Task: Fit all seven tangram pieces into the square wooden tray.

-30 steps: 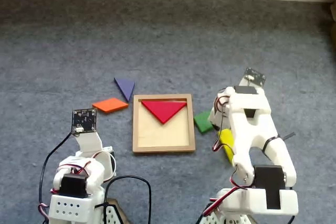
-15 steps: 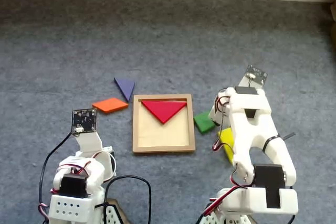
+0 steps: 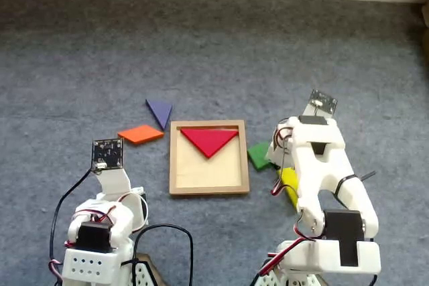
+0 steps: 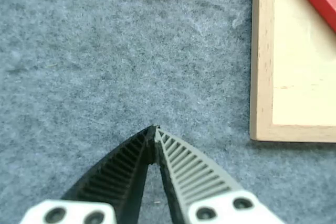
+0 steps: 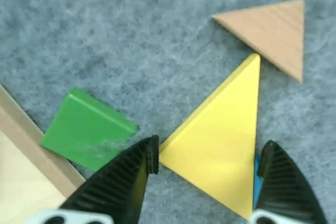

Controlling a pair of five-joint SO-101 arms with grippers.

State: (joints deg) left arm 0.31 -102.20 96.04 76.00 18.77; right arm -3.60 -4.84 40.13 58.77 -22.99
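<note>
Right wrist view: right fingers [image 5: 123,182] spread open over flat yellow wooden triangle [image 5: 220,129] on carpet [image 3: 80,51], near square wooden tray [image 3: 208,191]. Stiff, light, likely slick (painted); pinch across edges; left fingers [image 4: 184,171] closed, empty.

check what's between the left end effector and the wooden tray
Just bare grey carpet. In the left wrist view, the shut left end effector and the wooden tray have no piece between them.
</note>
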